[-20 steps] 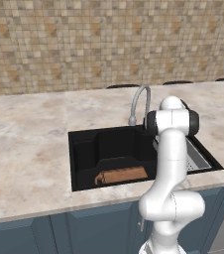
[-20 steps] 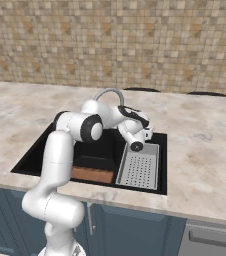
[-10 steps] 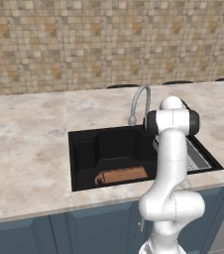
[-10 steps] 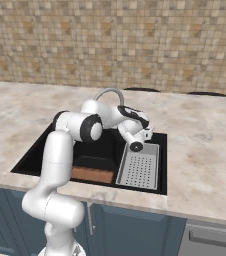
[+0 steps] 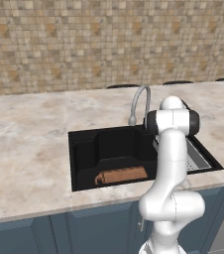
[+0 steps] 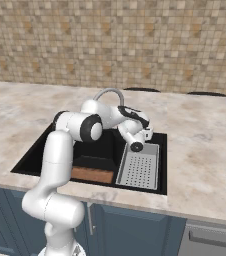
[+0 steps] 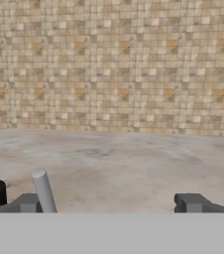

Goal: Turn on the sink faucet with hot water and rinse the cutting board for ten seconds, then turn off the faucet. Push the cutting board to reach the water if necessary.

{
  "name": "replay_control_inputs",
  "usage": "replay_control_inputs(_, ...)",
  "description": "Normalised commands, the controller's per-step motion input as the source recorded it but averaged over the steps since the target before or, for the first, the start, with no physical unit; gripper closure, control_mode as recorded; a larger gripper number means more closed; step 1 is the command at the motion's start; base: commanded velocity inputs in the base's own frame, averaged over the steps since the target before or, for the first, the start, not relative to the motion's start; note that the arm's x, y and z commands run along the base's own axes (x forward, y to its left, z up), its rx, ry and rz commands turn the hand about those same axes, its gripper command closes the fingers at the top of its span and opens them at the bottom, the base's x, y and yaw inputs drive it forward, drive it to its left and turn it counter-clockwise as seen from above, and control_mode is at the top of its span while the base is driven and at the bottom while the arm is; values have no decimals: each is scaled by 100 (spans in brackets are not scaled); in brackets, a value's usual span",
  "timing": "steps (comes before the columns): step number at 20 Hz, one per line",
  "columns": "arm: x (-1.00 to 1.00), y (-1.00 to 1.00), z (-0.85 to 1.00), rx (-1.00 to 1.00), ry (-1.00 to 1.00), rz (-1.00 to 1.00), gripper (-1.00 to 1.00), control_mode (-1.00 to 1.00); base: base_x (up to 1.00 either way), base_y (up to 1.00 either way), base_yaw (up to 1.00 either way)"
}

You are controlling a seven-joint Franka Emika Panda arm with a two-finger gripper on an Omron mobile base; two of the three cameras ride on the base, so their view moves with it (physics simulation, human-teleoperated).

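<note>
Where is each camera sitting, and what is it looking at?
Left base view: behind the arm on its left, looking down at the sink, the cutting board and the sink faucet; the white arm rises at lower right.
Right base view: behind on the right, same sink and board, plus the grey tray; the arm rises at lower left, the hand near the faucet.
Hand view: on the hand, facing the tiled wall; open fingertips show.
Both base views share the sink, board and faucet.

A glossy white arm [image 5: 171, 163] of rounded, tube-like segments with dark joint rings; the fingers [image 7: 189, 202] look dark grey, blocky.
</note>
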Motion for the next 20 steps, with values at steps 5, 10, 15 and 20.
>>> replay_control_inputs(5, 0, -43, 0, 1, 0, 0, -100, -100, 0, 0, 0)
replay_control_inputs(10, -3, -54, 0, 3, 0, 0, -100, -100, 0, 0, 0)
replay_control_inputs(15, -5, -45, 0, 2, 0, 0, -100, -100, 0, 0, 0)
replay_control_inputs(20, -6, -40, 0, 1, 0, 0, -100, -100, 0, 0, 0)
